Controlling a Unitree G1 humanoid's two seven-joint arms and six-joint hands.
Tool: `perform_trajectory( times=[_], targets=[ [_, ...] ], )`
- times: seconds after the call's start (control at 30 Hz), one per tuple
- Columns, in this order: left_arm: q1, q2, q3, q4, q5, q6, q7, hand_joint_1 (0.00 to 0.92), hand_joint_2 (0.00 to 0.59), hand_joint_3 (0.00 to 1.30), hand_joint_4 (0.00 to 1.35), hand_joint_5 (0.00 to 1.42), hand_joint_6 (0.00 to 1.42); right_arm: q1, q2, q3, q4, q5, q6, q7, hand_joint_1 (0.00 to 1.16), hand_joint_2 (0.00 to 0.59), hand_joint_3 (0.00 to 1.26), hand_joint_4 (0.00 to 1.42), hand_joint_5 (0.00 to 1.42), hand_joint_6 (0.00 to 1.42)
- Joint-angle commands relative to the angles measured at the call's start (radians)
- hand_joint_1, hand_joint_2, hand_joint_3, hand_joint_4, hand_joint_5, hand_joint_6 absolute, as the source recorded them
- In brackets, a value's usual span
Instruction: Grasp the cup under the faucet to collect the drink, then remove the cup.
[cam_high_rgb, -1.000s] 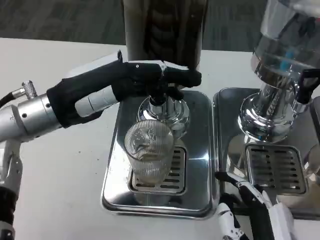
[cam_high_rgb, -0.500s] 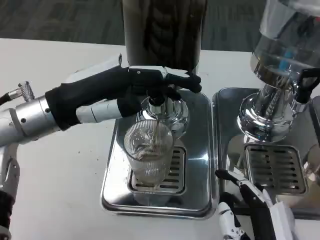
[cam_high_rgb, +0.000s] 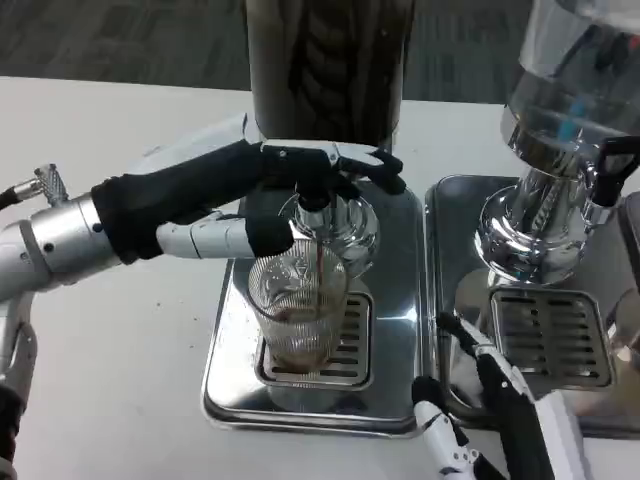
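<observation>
Since a second ago, dark drink has begun streaming into the cup (cam_high_rgb: 298, 312) and the right hand (cam_high_rgb: 480, 420) has shifted up beside the tray.

Left hand (cam_high_rgb: 290, 180) lies over the faucet (cam_high_rgb: 318, 195), fingers pressing its lever and gripping no object; the ribbed glass cup stands directly below on the drip grate (cam_high_rgb: 350, 340) of the steel tray (cam_high_rgb: 225, 370), a brown layer at its bottom. Behind rises the dark dispenser (cam_high_rgb: 325, 65). The right hand hangs at the lower edge, fingers spread and loose, holding nothing, between this tray and a second dispenser (cam_high_rgb: 560, 150) standing on its own tray (cam_high_rgb: 450, 230) on the white tabletop (cam_high_rgb: 100, 380).
</observation>
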Motion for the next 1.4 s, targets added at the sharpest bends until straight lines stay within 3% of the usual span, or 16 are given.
perform_trajectory(
  times=[0.03, 0.37, 0.73, 1.4],
  targets=[
    [0.021, 0.015, -0.026, -0.002, 0.023, -0.021, -0.009, 0.0, 0.083, 0.29, 0.14, 0.13, 0.26, -0.004, -0.005, -0.006, 0.003, 0.006, -0.023, 0.011, 0.31, 0.297, 0.14, 0.11, 0.12, 0.04],
    [0.027, 0.025, -0.038, -0.009, 0.022, -0.031, 0.011, 0.0, 0.084, 0.29, 0.15, 0.13, 0.26, -0.011, -0.004, -0.009, -0.002, 0.032, -0.008, 0.058, 0.34, 0.253, 0.03, 0.07, 0.09, 0.05],
    [0.035, 0.033, -0.047, -0.026, 0.014, -0.024, 0.021, 0.0, 0.083, 0.29, 0.15, 0.13, 0.26, -0.067, 0.002, -0.016, 0.028, 0.082, -0.019, 0.104, 0.35, 0.242, 0.02, 0.03, 0.05, 0.04],
    [0.055, 0.044, -0.049, -0.064, 0.01, -0.007, 0.036, 0.0, 0.083, 0.29, 0.15, 0.13, 0.26, -0.185, 0.037, -0.028, 0.094, 0.08, 0.0, 0.119, 0.36, 0.242, 0.02, 0.01, 0.03, 0.0]
  ],
)
